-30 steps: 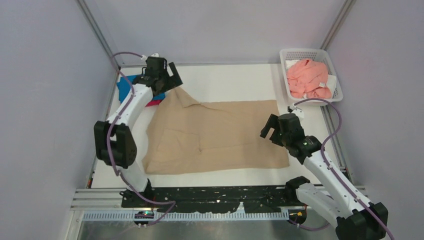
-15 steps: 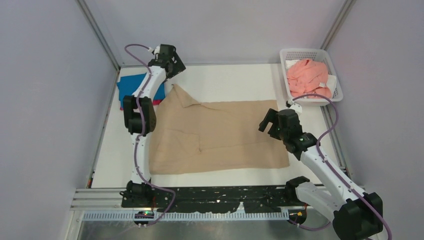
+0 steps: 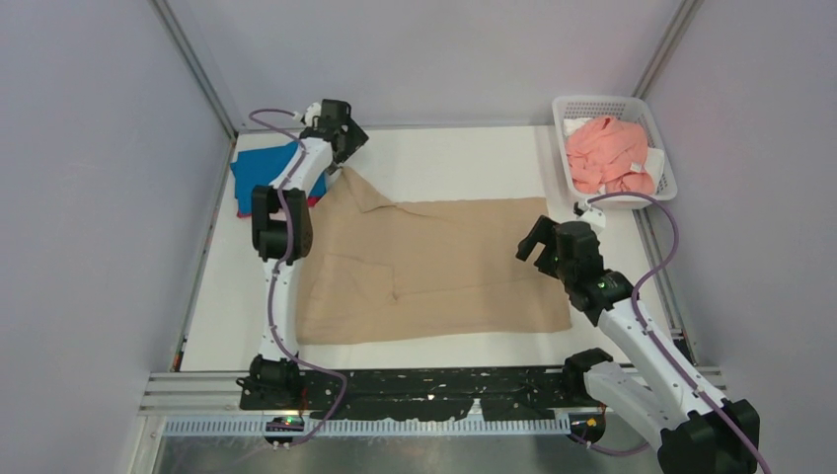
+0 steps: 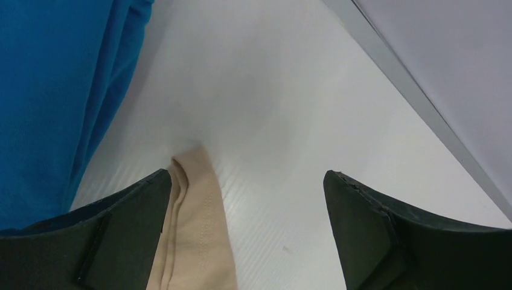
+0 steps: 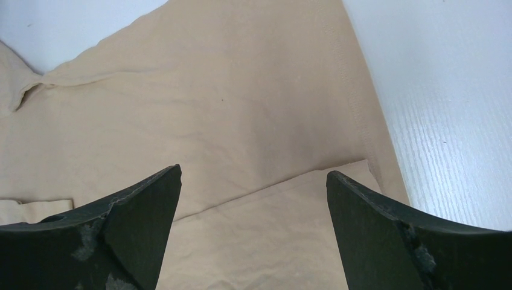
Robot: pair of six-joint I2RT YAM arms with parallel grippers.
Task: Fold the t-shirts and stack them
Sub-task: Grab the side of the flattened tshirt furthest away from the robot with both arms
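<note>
The left pincer (image 4: 244, 175) and right pincer (image 5: 253, 171) are spread, holding nothing. The tan t-shirt (image 3: 434, 267) looks light and limp; it is best pinched at the sleeve tip (image 4: 193, 163), upper left, and the right-hand hem.

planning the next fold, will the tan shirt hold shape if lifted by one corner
Probably not: the tan shirt lies flat with soft folds, so it should droop. Thin layers suggest it is light, likely bunching if pushed.

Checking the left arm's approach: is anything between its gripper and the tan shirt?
Nothing visible. The left gripper is open over a sleeve tip of the tan shirt; the blue shirt lies off to the side.
</note>
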